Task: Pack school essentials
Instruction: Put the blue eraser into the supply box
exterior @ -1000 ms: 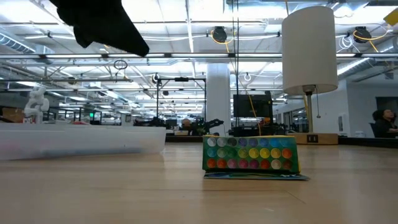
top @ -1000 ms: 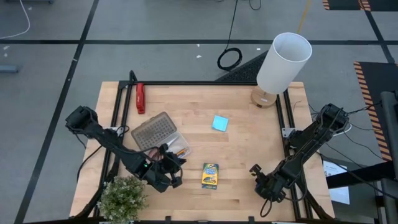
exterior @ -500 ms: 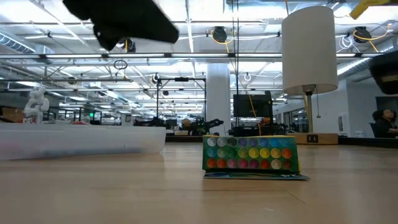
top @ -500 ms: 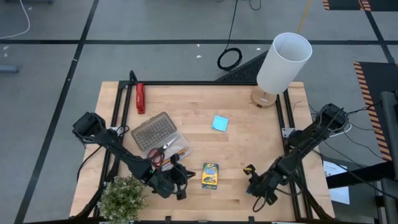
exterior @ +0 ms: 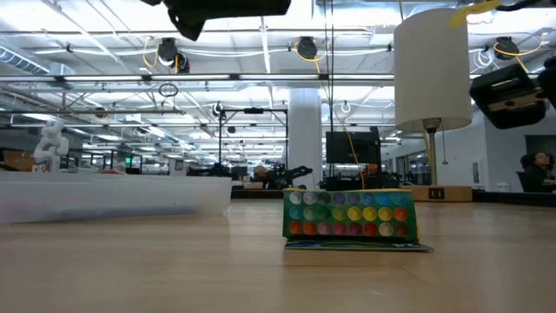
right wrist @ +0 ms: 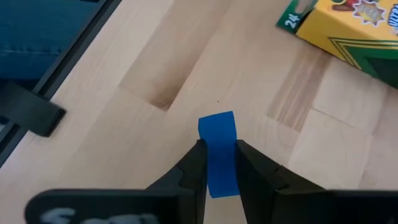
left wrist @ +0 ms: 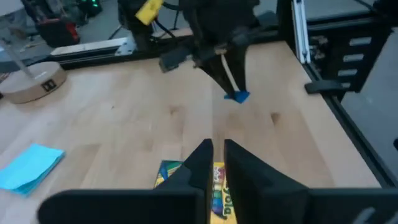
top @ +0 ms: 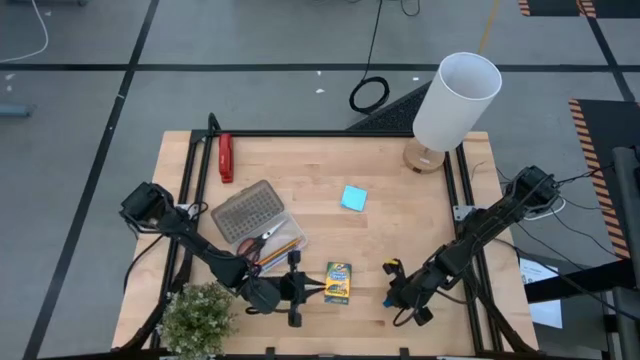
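The yellow-green crayon box [top: 339, 282] lies flat near the table's front edge, and the low view [exterior: 351, 215] shows its closed end with printed colour dots. My left gripper [top: 316, 288] hovers shut just left of and above the box [left wrist: 186, 183], empty. My right gripper [top: 391, 297], right of the box, is shut on the tiny blue eraser [right wrist: 217, 152]. The light-blue notepad [top: 353, 198] lies flat mid-table. Red-handled scissors and pencils lie in the clear case [top: 262, 232]. My right gripper pinches the blue eraser by its two side faces [right wrist: 216, 165] between both fingers. Its far end [right wrist: 217, 123] sticks out past the fingertips. In the left wrist view the fingers [left wrist: 231, 73] point steeply down, with the eraser [left wrist: 238, 96] at their very ends, just above the wood.
A red bar-shaped tool [top: 226, 157] lies at the far left. A lamp [top: 455, 95] stands at the far right corner and a potted plant [top: 195, 318] at the near left corner. Black rails [top: 465, 215] run along both sides. Bare wood lies between the notepad and the crayon box.
My left gripper has swung away from the clear case toward the table's right edge, up to the crayon box, rising in the low view. My right gripper has moved toward the table's left, closer to the crayon box. The crayon box has stayed put.
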